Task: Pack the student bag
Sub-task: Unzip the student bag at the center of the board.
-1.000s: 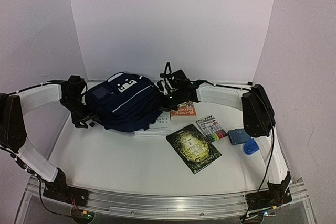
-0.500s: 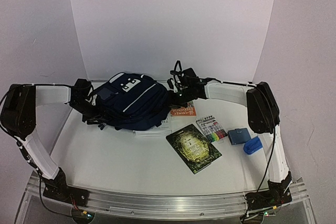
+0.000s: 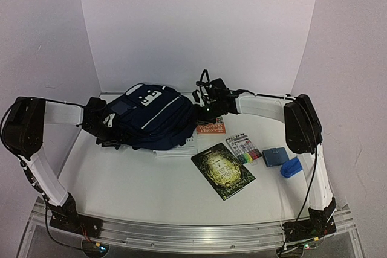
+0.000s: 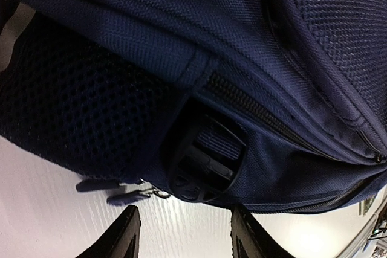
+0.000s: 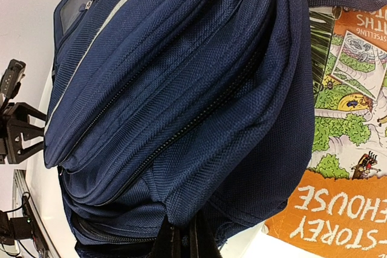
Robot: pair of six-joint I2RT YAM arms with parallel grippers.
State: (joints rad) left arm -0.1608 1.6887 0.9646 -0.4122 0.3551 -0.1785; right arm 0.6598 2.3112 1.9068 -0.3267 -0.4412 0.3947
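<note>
The student bag (image 3: 151, 119) lies on the table (image 3: 139, 179) between the two hands. The right hand (image 5: 181, 238) is pressed together on a fold of the bag's fabric, with the bag's bulk straight ahead of its fingertips. The left hand (image 4: 184, 240) is spread and holds nothing, with the bag's black buckle (image 4: 202, 164) just ahead of it.

The left tool (image 4: 184, 240) and right tool (image 5: 183, 243) are black, behind them white shells (image 3: 260, 108), black joints (image 3: 299, 128), thin cables (image 3: 311, 179).

Soft even overhead light, walls (image 3: 199, 22) faintly pink, weak shadow under the student bag (image 3: 151, 119), top view slightly grainy, left wrist close-up dim and soft, right wrist view crisp
</note>
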